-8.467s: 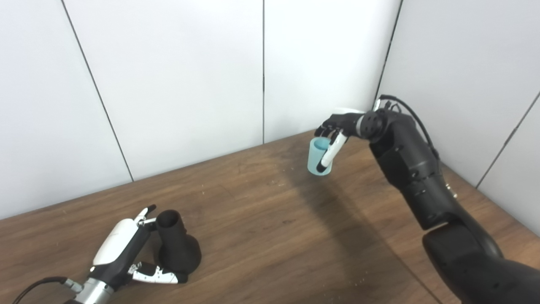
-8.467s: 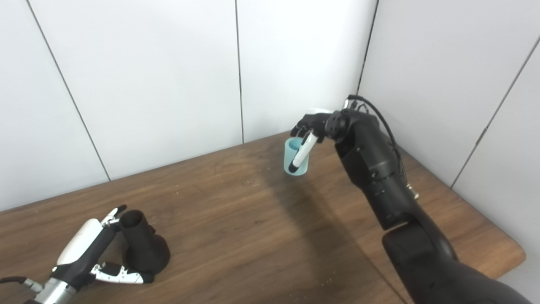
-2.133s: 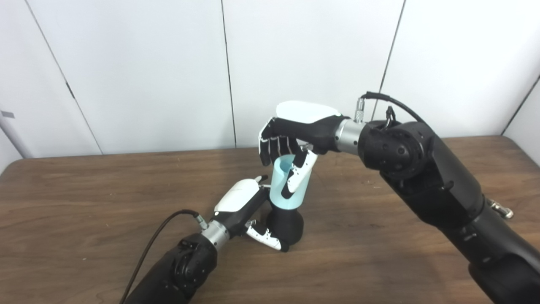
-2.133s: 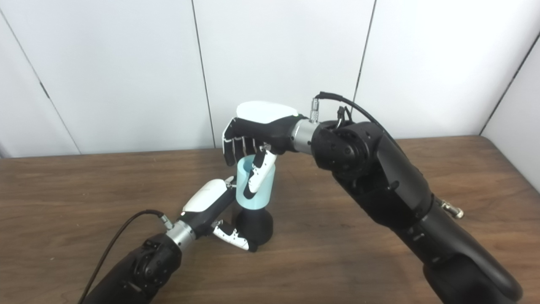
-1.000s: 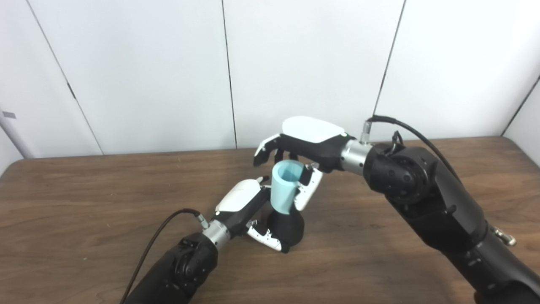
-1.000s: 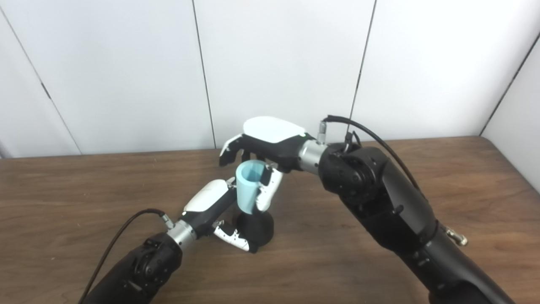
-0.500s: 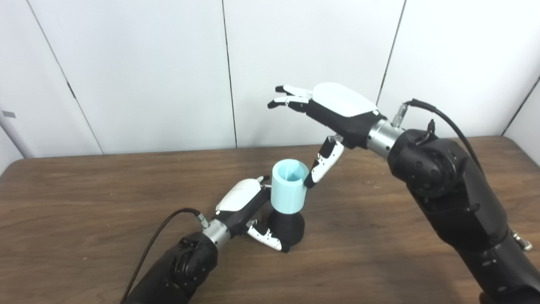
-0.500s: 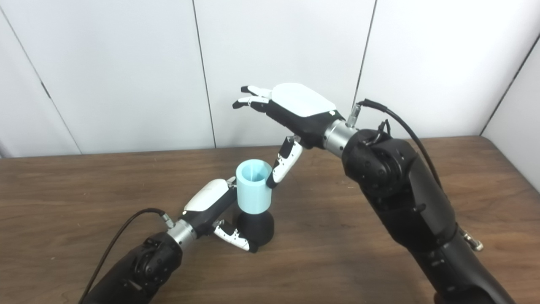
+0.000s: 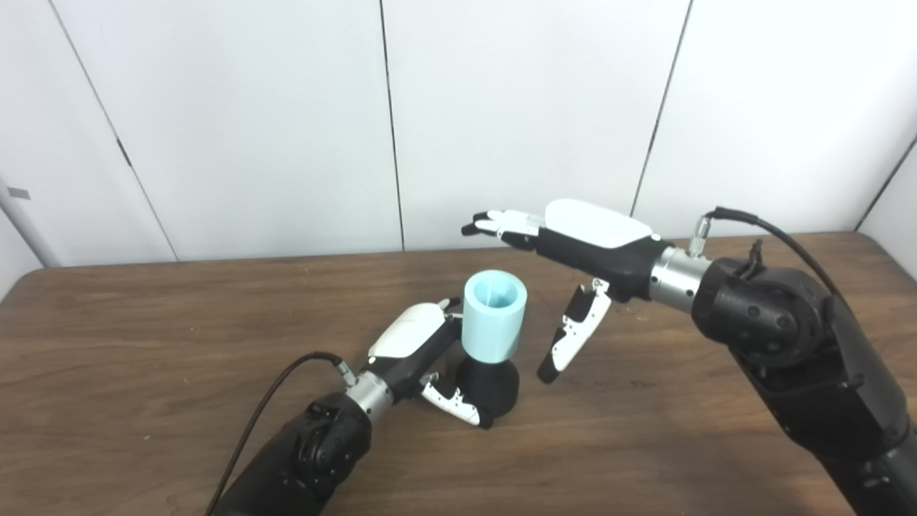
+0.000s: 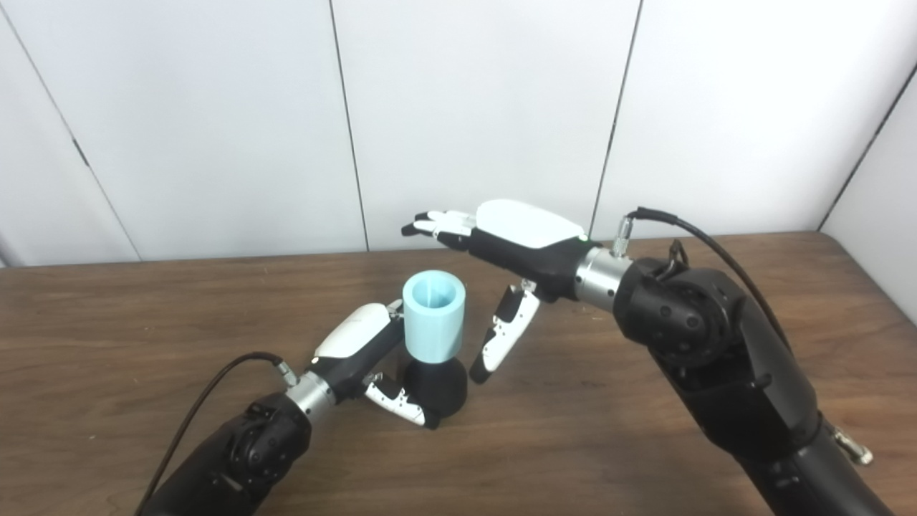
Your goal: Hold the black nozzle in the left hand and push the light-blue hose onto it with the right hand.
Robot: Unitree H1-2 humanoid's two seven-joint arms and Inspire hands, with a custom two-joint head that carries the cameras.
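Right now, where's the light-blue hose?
Near the table's middle, the light-blue hose sits upright on the black nozzle, which the left hand grips; the open right hand hovers just to its right.

A brown wooden table (image 9: 143,373) with visible grain fills the near part of the scene, its far edge meeting white wall panels (image 9: 251,122) split by thin dark vertical seams, with another panel angling in at far right.

Bright, even light; sharp focus
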